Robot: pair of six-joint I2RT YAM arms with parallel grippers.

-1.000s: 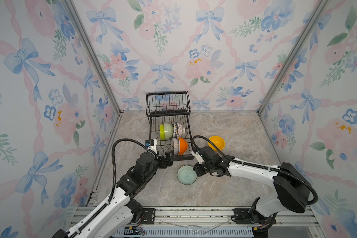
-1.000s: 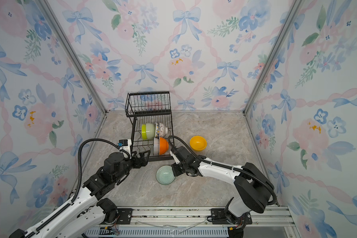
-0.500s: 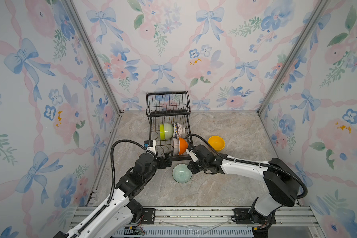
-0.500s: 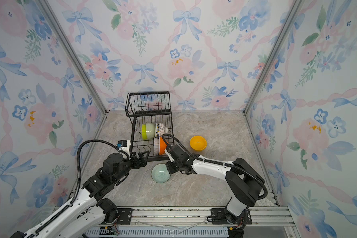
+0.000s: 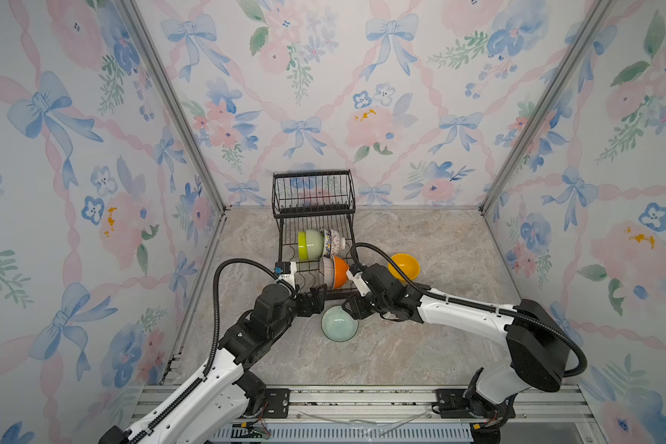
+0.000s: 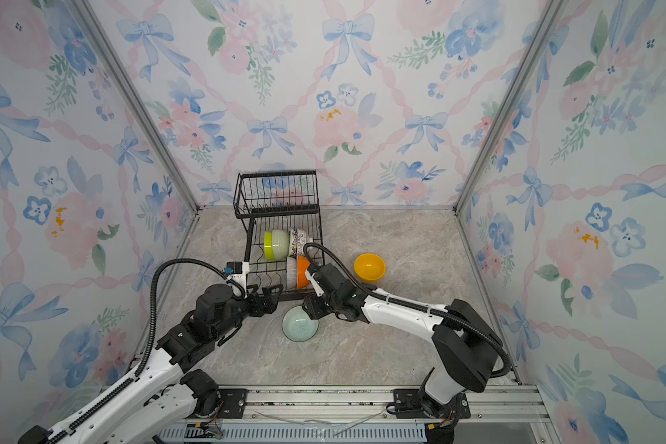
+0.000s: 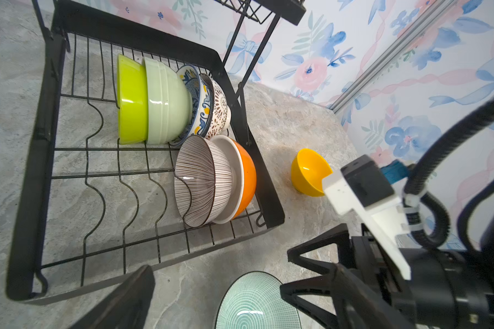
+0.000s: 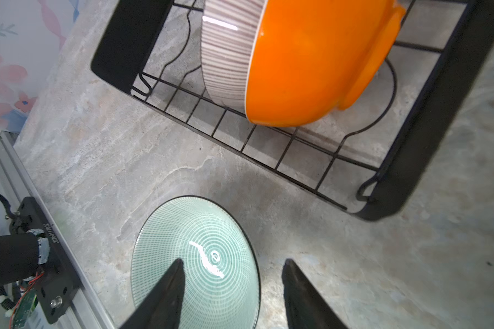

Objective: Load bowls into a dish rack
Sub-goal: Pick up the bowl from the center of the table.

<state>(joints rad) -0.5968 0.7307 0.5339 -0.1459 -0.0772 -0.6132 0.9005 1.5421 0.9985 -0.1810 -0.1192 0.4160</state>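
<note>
One dish rack [image 7: 40, 171] holding six bowls [image 7: 166, 99] on edge, teal bowl [image 5: 339, 326] and yellow bowl [image 5: 403, 266] on the surface [image 5: 439, 346], left claw [image 5: 316, 296] wide and empty, right claw [image 8: 233, 260] parted over teal rim.

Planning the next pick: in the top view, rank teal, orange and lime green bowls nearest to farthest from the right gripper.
1. teal bowl: outside the dish rack, by the right gripper.
2. orange bowl: rack's near end.
3. lime green bowl: farther back.
</note>
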